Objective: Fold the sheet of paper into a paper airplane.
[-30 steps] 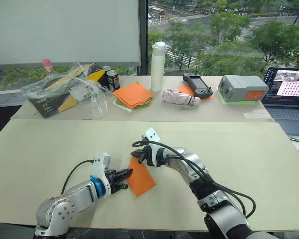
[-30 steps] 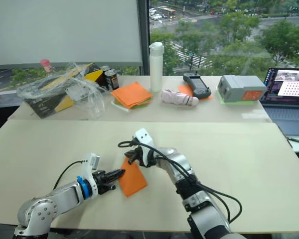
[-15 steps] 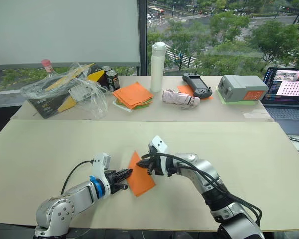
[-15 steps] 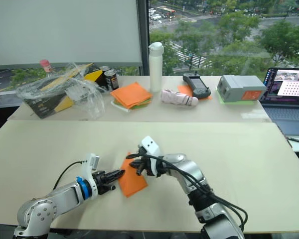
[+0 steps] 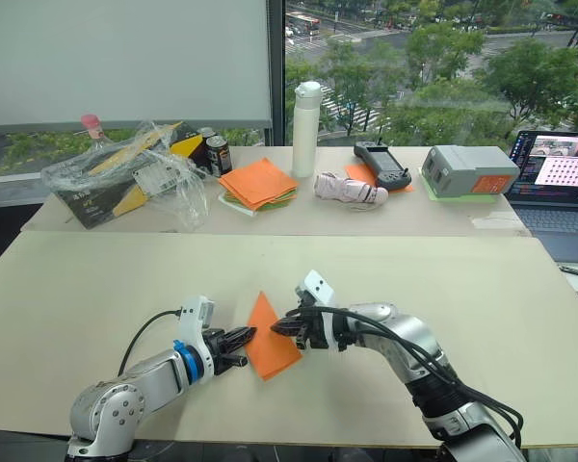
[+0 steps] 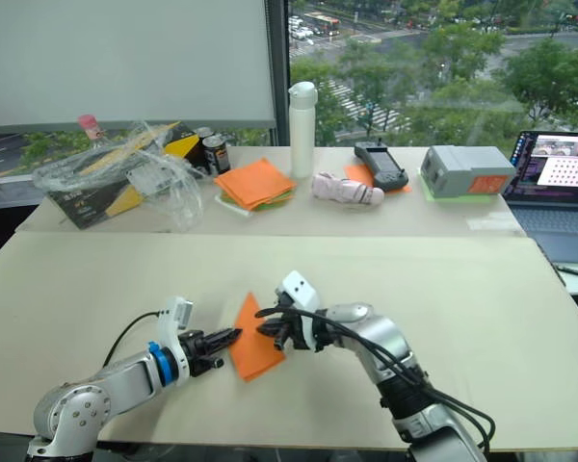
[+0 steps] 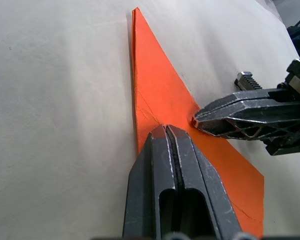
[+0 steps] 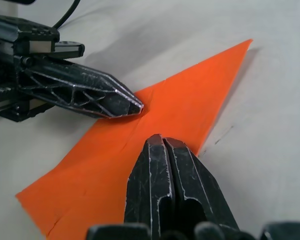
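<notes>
The sheet of paper (image 5: 271, 346) lies on the near cream table (image 5: 96, 289), folded into a bright orange, layered wedge with its point away from me, much like a paper airplane. My left gripper (image 5: 251, 337) is shut, its tips pressing on the paper's left edge (image 7: 155, 95). From the right, my right gripper (image 5: 276, 327) is also shut and its tips rest on the paper's middle (image 8: 190, 100). The two grippers' tips sit a short way apart on the paper. The left gripper (image 8: 138, 107) also shows in the right wrist view, and the right gripper (image 7: 196, 121) in the left wrist view.
The far table holds a stack of orange and green sheets (image 5: 258, 183), a white bottle (image 5: 306, 128), a plastic-wrapped box (image 5: 125, 173), cans (image 5: 217, 152), a handheld controller (image 5: 382, 164), a grey box (image 5: 467, 170) and a laptop (image 5: 564, 178).
My right gripper has slid from the paper's far end toward me and to the right, uncovering the pointed tip. The left gripper has stayed put.
</notes>
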Motion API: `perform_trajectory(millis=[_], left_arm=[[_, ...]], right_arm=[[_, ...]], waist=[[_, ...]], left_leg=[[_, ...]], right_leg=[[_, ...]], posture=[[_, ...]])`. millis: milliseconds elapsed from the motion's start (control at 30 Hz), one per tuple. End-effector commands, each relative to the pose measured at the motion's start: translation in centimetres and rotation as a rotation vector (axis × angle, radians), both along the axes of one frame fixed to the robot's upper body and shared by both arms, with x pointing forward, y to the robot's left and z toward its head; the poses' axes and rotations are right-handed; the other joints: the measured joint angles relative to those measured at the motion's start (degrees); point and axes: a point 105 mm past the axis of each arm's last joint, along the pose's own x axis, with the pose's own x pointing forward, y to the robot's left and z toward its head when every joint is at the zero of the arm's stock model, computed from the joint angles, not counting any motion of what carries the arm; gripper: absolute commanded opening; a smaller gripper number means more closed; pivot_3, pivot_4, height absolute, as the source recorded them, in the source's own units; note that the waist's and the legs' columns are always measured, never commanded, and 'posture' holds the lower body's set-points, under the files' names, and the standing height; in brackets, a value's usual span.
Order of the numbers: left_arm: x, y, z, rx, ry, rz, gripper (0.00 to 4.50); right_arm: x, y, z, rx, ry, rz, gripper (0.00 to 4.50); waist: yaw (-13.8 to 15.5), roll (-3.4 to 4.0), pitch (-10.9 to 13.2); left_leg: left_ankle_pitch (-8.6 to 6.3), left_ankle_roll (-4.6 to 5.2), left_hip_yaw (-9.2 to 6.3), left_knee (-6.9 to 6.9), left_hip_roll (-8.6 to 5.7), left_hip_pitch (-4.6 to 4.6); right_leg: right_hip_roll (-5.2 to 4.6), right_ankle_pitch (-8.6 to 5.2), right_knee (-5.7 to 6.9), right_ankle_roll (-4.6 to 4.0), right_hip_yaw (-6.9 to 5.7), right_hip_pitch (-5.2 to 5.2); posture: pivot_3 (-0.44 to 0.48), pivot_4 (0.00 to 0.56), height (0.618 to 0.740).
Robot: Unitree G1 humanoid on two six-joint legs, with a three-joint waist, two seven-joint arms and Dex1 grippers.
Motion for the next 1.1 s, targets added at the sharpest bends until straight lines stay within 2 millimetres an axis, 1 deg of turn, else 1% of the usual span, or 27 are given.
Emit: perform_trajectory(millis=[33, 333, 700, 867, 1100], left_arm=[[-0.5, 0.4, -1.4, 0.04, 0.059, 0.01, 0.0], [-0.5, 0.5, -1.4, 0.04, 0.06, 0.009, 0.0], [-0.5, 0.4, -1.4, 0.039, 0.063, 0.01, 0.0], [-0.5, 0.4, -1.5, 0.039, 0.065, 0.012, 0.0], [-0.5, 0.5, -1.4, 0.037, 0.064, 0.012, 0.0]], right_arm=[[-1.0, -0.9, -1.7, -0.044, 0.081, 0.001, 0.03], [-1.7, -2.3, -1.8, -0.057, 0.106, 0.006, 0.03], [-2.8, -3.3, -2.0, -0.075, 0.14, 0.04, 0.03], [-3.7, -3.7, -2.0, -0.083, 0.161, 0.079, 0.03], [-4.1, -4.2, -2.2, -0.099, 0.171, 0.099, 0.03]], waist=[[0.0, 0.0, 0.0], [0.04, 0.0, 0.0], [0.08, -0.01, 0.0], [0.14, -0.02, 0.0], [0.21, -0.02, 0.0]], left_leg=[[0.0, 0.0, 0.0, 0.0, 0.0, 0.0], [0.0, 0.0, 0.0, 0.0, 0.0, 0.0], [0.0, 0.0, 0.0, 0.0, 0.0, 0.0], [0.0, 0.01, 0.01, 0.0, -0.01, 0.0], [-0.01, 0.01, 0.01, 0.0, -0.01, 0.01]], right_leg=[[0.0, 0.0, -0.01, 0.0, 0.0, 0.0], [0.0, 0.0, -0.03, 0.0, -0.01, 0.02], [0.0, 0.0, -0.05, 0.0, -0.02, 0.04], [-0.01, 0.0, -0.06, 0.0, -0.02, 0.06], [-0.01, 0.0, -0.09, 0.0, -0.03, 0.08]], posture=[[0.0, 0.15, 0.74], [0.0, 0.15, 0.74], [0.0, 0.15, 0.74], [0.0, 0.15, 0.74], [0.0, 0.15, 0.74]])
